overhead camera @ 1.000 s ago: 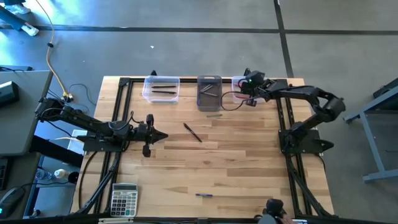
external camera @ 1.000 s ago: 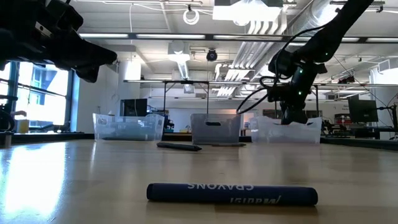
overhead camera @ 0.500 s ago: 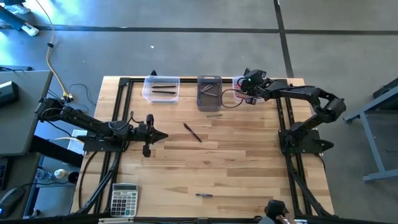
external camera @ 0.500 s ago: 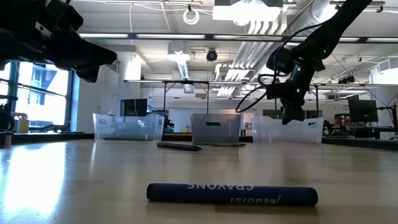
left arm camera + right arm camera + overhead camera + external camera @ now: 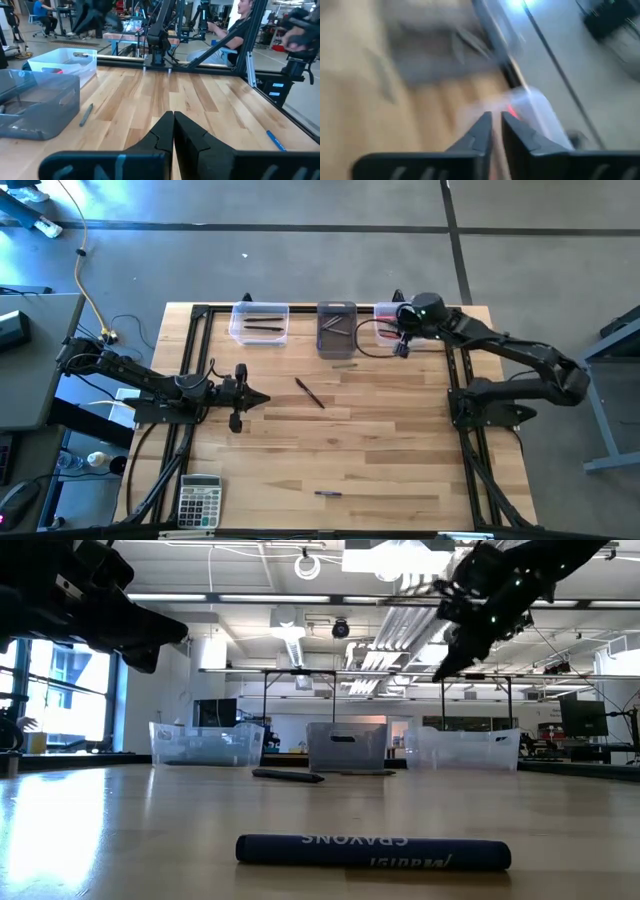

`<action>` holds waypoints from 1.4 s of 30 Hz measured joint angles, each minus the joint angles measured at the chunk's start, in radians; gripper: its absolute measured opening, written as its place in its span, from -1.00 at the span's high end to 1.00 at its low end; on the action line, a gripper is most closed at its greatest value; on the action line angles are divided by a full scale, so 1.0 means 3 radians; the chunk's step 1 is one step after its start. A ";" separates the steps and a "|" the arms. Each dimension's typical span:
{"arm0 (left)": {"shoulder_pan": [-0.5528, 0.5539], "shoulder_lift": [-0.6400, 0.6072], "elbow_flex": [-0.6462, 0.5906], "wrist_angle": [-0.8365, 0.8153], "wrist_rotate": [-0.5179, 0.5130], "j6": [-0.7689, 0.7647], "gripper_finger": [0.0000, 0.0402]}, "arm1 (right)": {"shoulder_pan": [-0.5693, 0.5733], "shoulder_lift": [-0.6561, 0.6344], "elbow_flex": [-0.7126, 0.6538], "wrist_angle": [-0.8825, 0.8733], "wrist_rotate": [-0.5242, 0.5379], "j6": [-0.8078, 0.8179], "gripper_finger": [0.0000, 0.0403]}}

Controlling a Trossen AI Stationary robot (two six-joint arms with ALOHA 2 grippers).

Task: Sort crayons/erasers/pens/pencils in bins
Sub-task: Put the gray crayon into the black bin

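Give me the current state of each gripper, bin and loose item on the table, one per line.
left gripper: shut, empty, parked at table's left.
right gripper: nearly shut, empty, raised over the right clear bin.
left clear bin: holds dark sticks.
grey bin: holds sticks.
dark pen: loose, mid-table.
short grey-green stick: loose, in front of the grey bin.
blue crayon: loose, near edge.
calculator: untouched.

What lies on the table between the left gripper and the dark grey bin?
In the high view, one dark pen lies slanted on the wood between the left gripper and the dark grey bin; a short grey-green stick lies just in front of the bin.
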 joint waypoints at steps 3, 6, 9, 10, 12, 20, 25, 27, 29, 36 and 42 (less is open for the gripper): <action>-0.0001 0.0000 0.0000 -0.0001 0.0019 -0.0014 1.00 | 0.0158 -0.0132 -0.0091 0.0224 -0.0386 0.0145 0.97; -0.0004 0.0000 0.0000 -0.0004 0.0024 -0.0025 1.00 | 0.0331 -0.0152 -0.0301 0.0504 -0.0540 0.0230 0.94; -0.0004 0.0000 0.0000 -0.0006 0.0025 -0.0024 1.00 | 0.0487 -0.0142 -0.0599 0.0910 -0.0749 0.0239 0.97; -0.0004 0.0000 0.0000 -0.0008 0.0025 -0.0024 1.00 | 0.0535 -0.0141 -0.0713 0.1065 -0.0816 0.0249 0.99; -0.0004 0.0000 0.0000 -0.0008 0.0025 -0.0024 1.00 | 0.0625 -0.0141 -0.0928 0.1373 -0.0879 0.0314 0.99; -0.0004 0.0000 0.0000 -0.0008 0.0019 0.0003 1.00 | 0.0815 0.0124 -0.1201 0.1803 -0.0602 0.0588 0.71; -0.0004 0.0000 0.0000 -0.0008 0.0009 -0.0016 1.00 | 0.0877 0.0651 -0.0973 0.1805 -0.0583 0.0588 0.47; -0.0004 0.0000 0.0000 -0.0008 0.0008 -0.0020 1.00 | 0.0875 0.0872 -0.0871 0.1800 -0.0488 0.0587 0.41; -0.0004 0.0000 0.0000 -0.0008 0.0008 -0.0022 1.00 | 0.0849 0.1068 -0.0776 0.1801 -0.0446 0.0586 0.37; -0.0004 0.0000 0.0000 -0.0022 0.0008 -0.0014 1.00 | 0.0771 0.1617 -0.0483 0.1765 -0.0451 0.0584 0.33; -0.0004 0.0000 0.0000 -0.0020 0.0020 -0.0023 1.00 | 0.0710 0.1906 -0.0254 0.1617 -0.0474 0.0571 0.33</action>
